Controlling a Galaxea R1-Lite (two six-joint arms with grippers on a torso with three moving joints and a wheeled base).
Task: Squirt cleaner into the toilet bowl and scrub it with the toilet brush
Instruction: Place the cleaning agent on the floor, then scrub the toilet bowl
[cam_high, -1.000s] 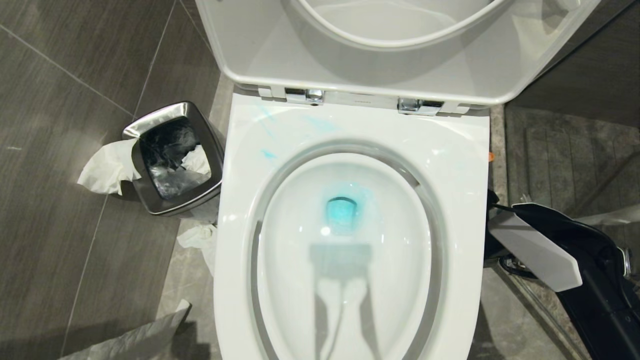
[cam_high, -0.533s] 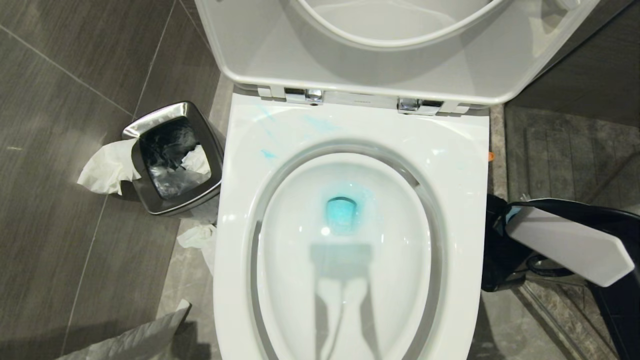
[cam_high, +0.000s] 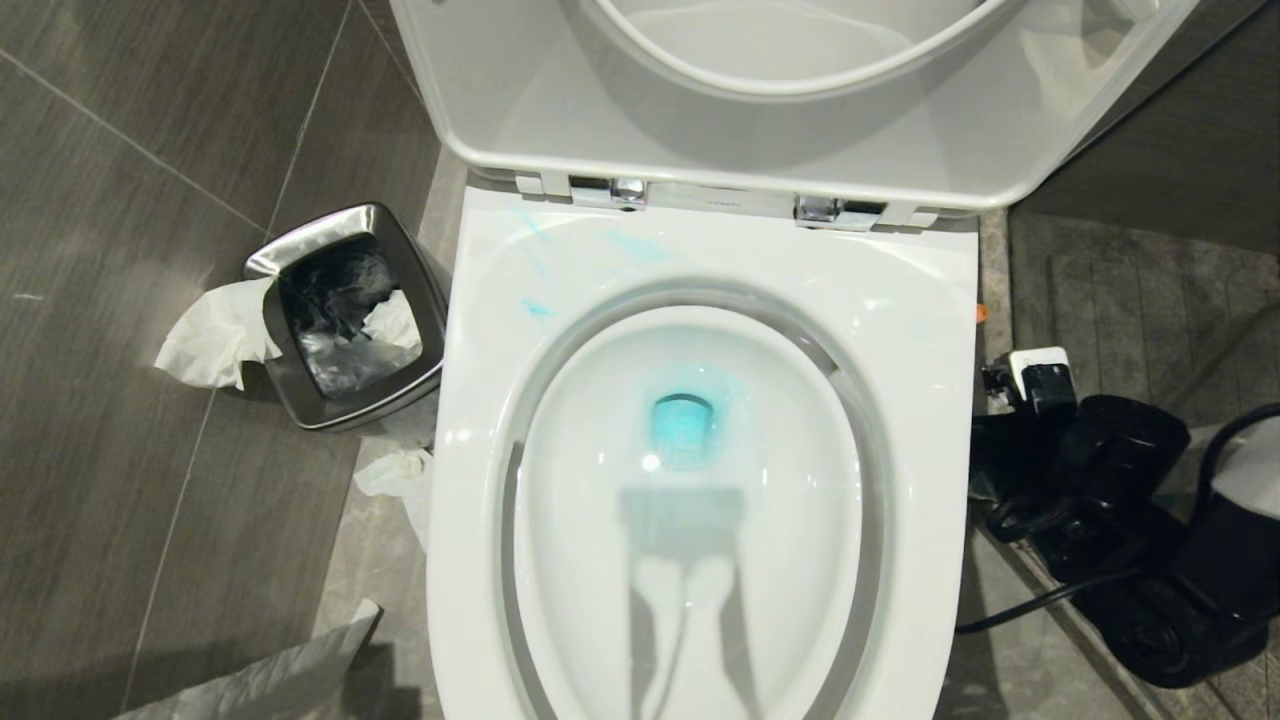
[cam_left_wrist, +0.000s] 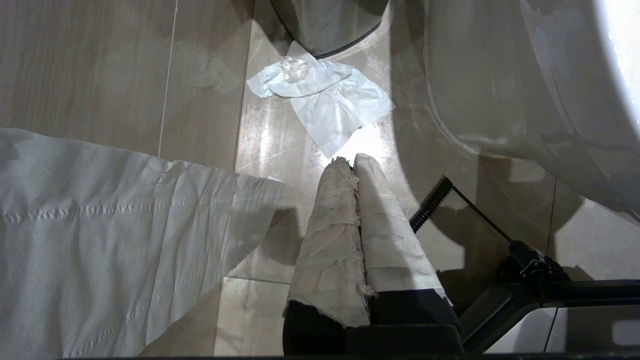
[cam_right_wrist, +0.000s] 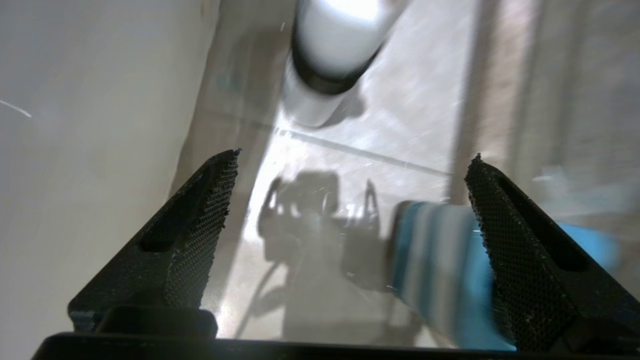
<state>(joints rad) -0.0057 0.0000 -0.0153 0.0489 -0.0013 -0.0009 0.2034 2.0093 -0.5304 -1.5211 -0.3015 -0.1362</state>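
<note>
The toilet bowl (cam_high: 700, 520) stands with seat and lid raised; blue cleaner fluid tints the water at the drain and streaks the rear left of the rim. The right arm moves low above the floor beside the bowl's right side, and the right gripper (cam_right_wrist: 350, 200) has its black textured fingers (cam_right_wrist: 200, 225) spread wide apart with nothing between them. Below it, a blurred blue-and-white striped object (cam_right_wrist: 440, 270) lies near one finger; whether it is the brush or its holder cannot be told. A white cylinder (cam_right_wrist: 335, 45) with a dark band stands further off on the tiles. The left gripper (cam_left_wrist: 354, 162) hangs low by the bowl's left side, its cloth-wrapped fingers pressed together, empty. A steel bin (cam_high: 345, 315) stands left of the toilet, with crumpled tissue (cam_high: 215, 335) beside it.
</note>
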